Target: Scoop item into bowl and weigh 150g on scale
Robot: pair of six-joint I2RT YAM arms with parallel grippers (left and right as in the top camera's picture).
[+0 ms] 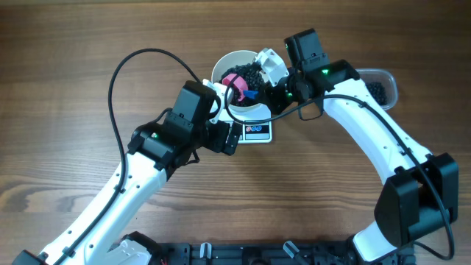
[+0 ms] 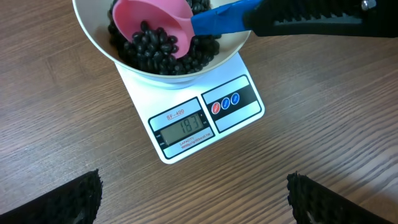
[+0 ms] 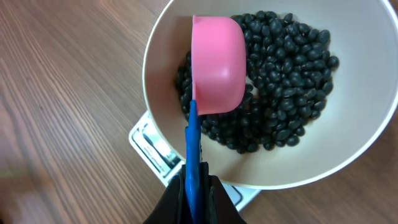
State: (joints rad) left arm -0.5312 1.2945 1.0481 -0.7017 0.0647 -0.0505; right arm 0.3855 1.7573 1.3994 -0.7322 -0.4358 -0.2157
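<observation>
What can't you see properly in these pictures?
- Overhead: the scale display is too small to read.
- Right wrist: the scale is mostly hidden under the bowl.
- Overhead: the tub is partly covered by the right arm.
- Left wrist: the bottom edge cuts off the left gripper.

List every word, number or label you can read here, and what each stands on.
"SF-400": red print on the scale, above its LCD display.
"183": digits on the LCD display; a mark after them is unclear.
Small print under the display: too small to read.
Round buttons: symbols too small to read.
Overhead and right wrist views: nothing readable.
</observation>
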